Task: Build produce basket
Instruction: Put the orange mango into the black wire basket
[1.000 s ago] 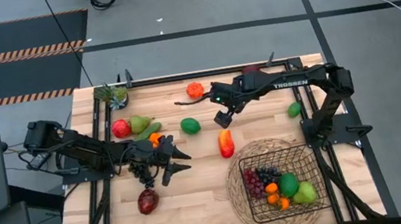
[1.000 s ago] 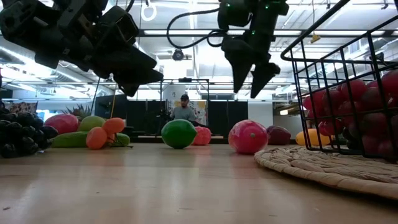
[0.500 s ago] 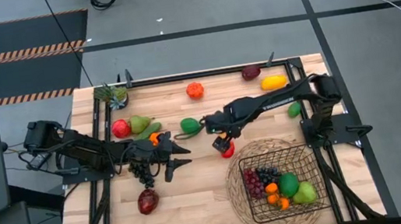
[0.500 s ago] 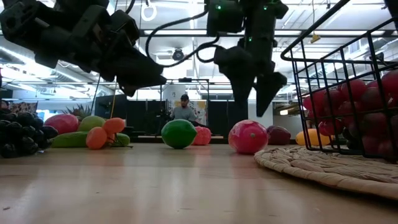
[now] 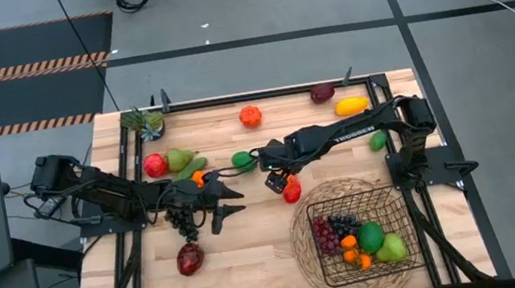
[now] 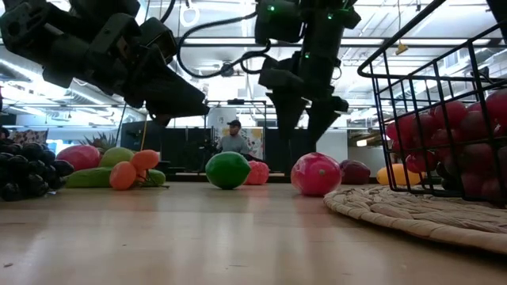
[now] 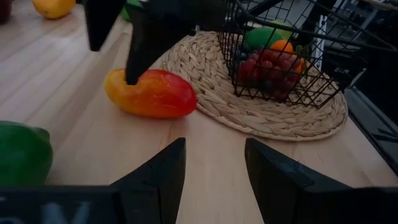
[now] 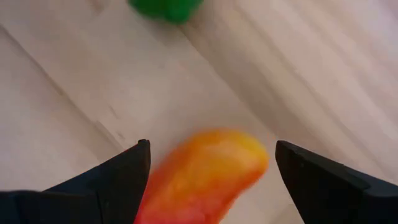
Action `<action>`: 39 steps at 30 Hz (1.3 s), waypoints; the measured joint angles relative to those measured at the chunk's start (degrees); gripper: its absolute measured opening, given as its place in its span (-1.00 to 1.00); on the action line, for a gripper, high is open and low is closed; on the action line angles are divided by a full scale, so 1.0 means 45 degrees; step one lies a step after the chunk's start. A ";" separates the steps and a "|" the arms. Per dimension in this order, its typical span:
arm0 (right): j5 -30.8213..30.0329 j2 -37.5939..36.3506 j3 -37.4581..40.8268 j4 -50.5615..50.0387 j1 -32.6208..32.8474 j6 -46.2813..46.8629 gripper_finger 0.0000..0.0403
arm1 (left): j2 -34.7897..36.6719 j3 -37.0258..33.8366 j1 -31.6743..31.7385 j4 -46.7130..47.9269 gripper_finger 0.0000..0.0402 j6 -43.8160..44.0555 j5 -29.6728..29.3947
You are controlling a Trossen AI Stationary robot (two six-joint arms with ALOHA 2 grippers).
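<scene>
High view showed us the black wire-grid basket (image 5: 363, 235) seated on a round woven mat (image 5: 304, 243) at the near right of the tabletop (image 5: 253, 256), already partly loaded: a dark red grape bunch (image 5: 326, 231), small orange fruits (image 5: 352, 249) and two green fruits (image 5: 381, 243) lay inside.

We judged the task well short of complete. Loose produce remained across the boards: a red-and-orange mango-shaped fruit (image 5: 291, 190) just beside the mat, a green fruit (image 5: 244, 161), an orange one (image 5: 251, 116), a yellow one (image 5: 351, 106), a dark purple bunch of grapes (image 5: 181, 219) and a dark red fruit (image 5: 190, 259), among others.

The right end effector (image 5: 277, 179) hung directly over the mango-shaped fruit with its fingers spread wide to either side and nothing between them yet; we took this as the approach to the next pick. The left end effector (image 5: 230, 201) sat low at centre left, near the grape bunch, fingers partly apart and empty.

As to materials, the produce looked like smooth, glossy moulded plastic, rounded and likely to roll. The mat was coarse coiled fibre, the basket thin rigid wire with low sides, the tabletop pale planked wood.
</scene>
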State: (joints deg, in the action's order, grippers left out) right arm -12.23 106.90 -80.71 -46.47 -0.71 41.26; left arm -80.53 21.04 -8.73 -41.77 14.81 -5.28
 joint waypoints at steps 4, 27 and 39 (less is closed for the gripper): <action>-0.1012 -0.0003 -0.0010 0.0953 0.0460 0.0193 0.73 | 0.0000 0.0000 0.0000 0.0213 -0.14 0.0003 -0.0206; 0.3066 0.0766 0.0049 -0.1185 -0.0029 0.4360 0.73 | 0.0000 0.0000 -0.0194 0.0332 -0.14 0.0583 -0.0582; 0.4054 0.2113 0.0039 -0.0627 -0.0360 0.3066 0.71 | 0.0000 0.0000 -0.0714 0.0396 -0.14 0.0458 -0.0431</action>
State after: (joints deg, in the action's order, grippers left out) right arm 6.02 116.41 -80.53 -49.29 -2.33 55.06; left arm -80.53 21.04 -11.94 -39.99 16.87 -7.22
